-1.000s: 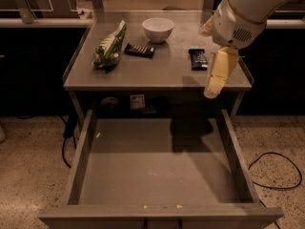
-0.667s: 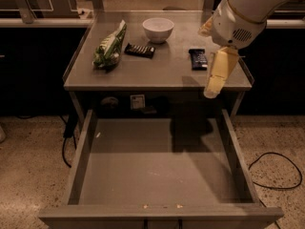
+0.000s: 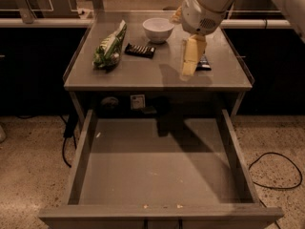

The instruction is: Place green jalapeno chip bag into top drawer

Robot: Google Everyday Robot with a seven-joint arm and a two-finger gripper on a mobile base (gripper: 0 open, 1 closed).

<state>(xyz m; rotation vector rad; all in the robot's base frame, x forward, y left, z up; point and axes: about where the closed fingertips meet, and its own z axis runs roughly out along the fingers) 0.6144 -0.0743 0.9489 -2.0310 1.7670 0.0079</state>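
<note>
The green jalapeno chip bag [image 3: 110, 46] lies on the left part of the grey table [image 3: 143, 75], long axis running front to back. The top drawer [image 3: 157, 166] is pulled fully open below the table's front edge, and nothing lies in it. My gripper [image 3: 189, 70] hangs pointing down over the right-centre of the table. It is to the right of the bag and well apart from it, and it holds nothing.
A white bowl [image 3: 158, 29] stands at the back centre of the table. A dark candy bar [image 3: 140, 50] lies between bag and bowl. Another dark bar [image 3: 205, 63] shows partly behind my gripper. A black cable [image 3: 276, 171] loops on the floor at right.
My gripper has moved left, from the table's right edge toward its middle. The bag, bowl, bars and drawer have not moved.
</note>
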